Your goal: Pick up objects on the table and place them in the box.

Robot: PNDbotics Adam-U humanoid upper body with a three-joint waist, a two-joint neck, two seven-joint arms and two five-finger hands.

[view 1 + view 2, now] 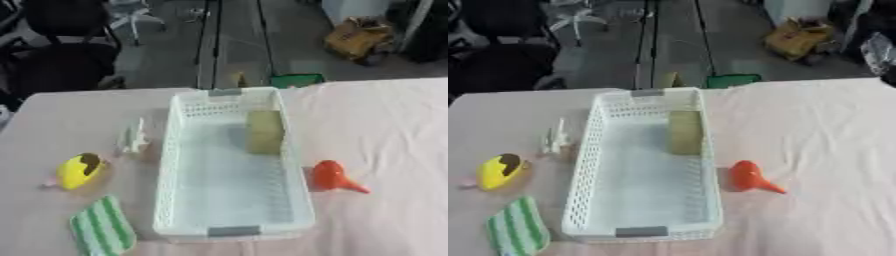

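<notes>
- On the table, right of the white basket (166,200): orange object (335,177), spout toward the near right edge.
- Likeliest suited the right arm.
- Only part of the right hand in view; finger state impossible to tell.

The box (166,165) looks like white plastic with perforated walls; the table (394,130) wears a matt pinkish cloth; the orange object (334,176) and yellow object (79,171) appear smooth, slightly glossy plastic; the green-striped cloth (102,231) looks soft
</notes>
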